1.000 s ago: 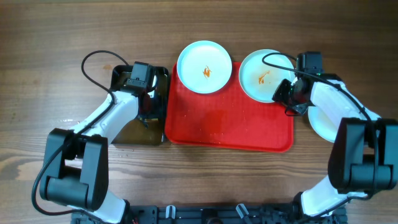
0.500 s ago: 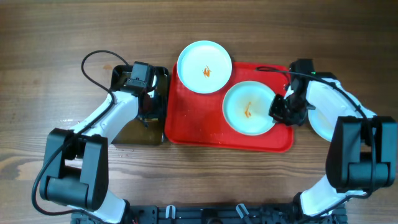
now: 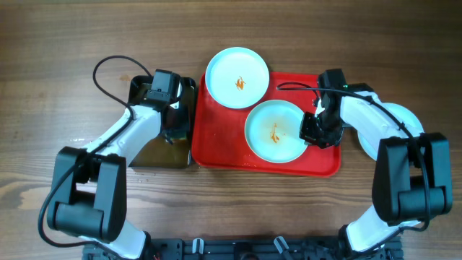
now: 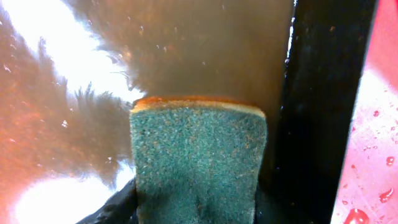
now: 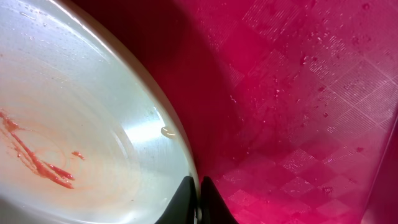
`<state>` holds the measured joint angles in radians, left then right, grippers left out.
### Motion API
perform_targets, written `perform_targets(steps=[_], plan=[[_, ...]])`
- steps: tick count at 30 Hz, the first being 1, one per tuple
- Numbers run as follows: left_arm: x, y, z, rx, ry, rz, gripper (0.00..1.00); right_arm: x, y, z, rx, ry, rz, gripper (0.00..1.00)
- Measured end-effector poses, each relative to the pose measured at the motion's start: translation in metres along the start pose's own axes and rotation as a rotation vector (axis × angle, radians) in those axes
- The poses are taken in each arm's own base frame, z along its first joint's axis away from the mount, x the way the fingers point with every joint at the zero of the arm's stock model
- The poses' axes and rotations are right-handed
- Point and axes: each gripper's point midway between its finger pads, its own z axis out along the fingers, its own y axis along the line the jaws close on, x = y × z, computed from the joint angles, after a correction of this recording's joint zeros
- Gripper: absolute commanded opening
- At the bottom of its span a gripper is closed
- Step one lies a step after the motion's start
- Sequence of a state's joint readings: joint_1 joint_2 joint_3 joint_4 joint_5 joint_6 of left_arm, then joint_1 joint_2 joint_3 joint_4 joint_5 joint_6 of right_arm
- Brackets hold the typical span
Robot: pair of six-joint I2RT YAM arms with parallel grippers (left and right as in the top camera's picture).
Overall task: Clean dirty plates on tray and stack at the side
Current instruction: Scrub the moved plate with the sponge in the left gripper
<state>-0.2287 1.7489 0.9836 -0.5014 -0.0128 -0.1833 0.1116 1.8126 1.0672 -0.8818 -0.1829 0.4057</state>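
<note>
My left gripper (image 3: 172, 128) is closing on a green-faced yellow scouring sponge (image 4: 198, 162), held at the black plastic tub of brownish water (image 4: 323, 106), I judge to wet it for scrubbing; on the large red plastic tray (image 3: 216, 148), a round pale plate with an orange smear (image 3: 237, 77) overhangs the far rim; my right gripper (image 5: 198, 199) pinches the right rim of a second smeared plate (image 3: 271, 133) mid-tray, likely steadying it for wiping; a third plate (image 3: 401, 119) lies on the table right of the tray; I can read no lettering anywhere.
</note>
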Motion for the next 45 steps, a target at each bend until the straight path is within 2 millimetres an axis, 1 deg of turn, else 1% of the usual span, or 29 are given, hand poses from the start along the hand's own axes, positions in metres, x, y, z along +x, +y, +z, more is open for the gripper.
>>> perform_targets(steps=[4, 7, 9, 11, 12, 19, 24, 25, 26, 28, 30, 37, 40, 42, 45], plan=[[0.001, 0.0, 0.0, -0.001, 0.004, -0.006, 0.38, 0.0, 0.0, 0.0, 0.0, 0.0, -0.001, 0.04], [0.001, 0.0, 0.001, -0.001, 0.005, -0.005, 0.35, 0.0, 0.0, 0.0, 0.0, 0.0, -0.003, 0.04], [0.002, 0.001, 0.004, -0.003, 0.012, -0.005, 0.24, 0.0, 0.0, 0.0, 0.0, 0.0, -0.004, 0.04], [0.005, 0.001, 0.008, -0.006, 0.022, -0.01, 0.08, 0.0, 0.0, 0.0, 0.0, 0.0, -0.004, 0.04], [0.005, 0.001, 0.009, -0.006, 0.024, -0.007, 0.04, 0.0, 0.0, 0.0, 0.0, 0.0, -0.004, 0.04], [0.005, 0.001, 0.01, -0.007, 0.025, -0.017, 0.04, 0.0, 0.0, 0.0, 0.0, 0.0, -0.007, 0.04], [0.005, 0.001, 0.003, -0.003, 0.012, -0.018, 0.04, -0.001, 0.0, 0.0, -0.001, -0.003, -0.02, 0.04], [0.005, 0.001, -0.007, 0.002, -0.005, -0.02, 0.04, -0.001, 0.0, 0.0, -0.002, -0.004, -0.02, 0.04], [0.001, 0.0, -0.016, 0.01, -0.033, -0.021, 0.04, -0.001, 0.001, 0.0, -0.002, -0.005, -0.02, 0.04], [-0.01, -0.002, -0.035, 0.027, -0.096, -0.022, 0.04, -0.001, 0.001, 0.0, -0.002, -0.006, -0.02, 0.04], [-0.025, -0.006, -0.06, 0.051, -0.186, -0.023, 0.04, -0.002, 0.001, 0.0, -0.003, -0.006, -0.023, 0.04], [-0.051, -0.008, -0.1, 0.072, -0.35, -0.029, 0.04, -0.002, 0.001, 0.0, -0.003, -0.006, -0.043, 0.04], [-0.072, -0.008, -0.116, 0.069, -0.456, -0.039, 0.04, -0.002, 0.001, 0.0, -0.003, -0.007, -0.047, 0.04], [-0.093, -0.004, -0.127, 0.047, -0.558, -0.059, 0.04, -0.002, 0.001, 0.0, -0.003, -0.007, -0.047, 0.04], [-0.115, -0.001, -0.143, 0.031, -0.671, -0.081, 0.04, -0.002, 0.001, 0.0, -0.003, -0.007, -0.047, 0.04]])
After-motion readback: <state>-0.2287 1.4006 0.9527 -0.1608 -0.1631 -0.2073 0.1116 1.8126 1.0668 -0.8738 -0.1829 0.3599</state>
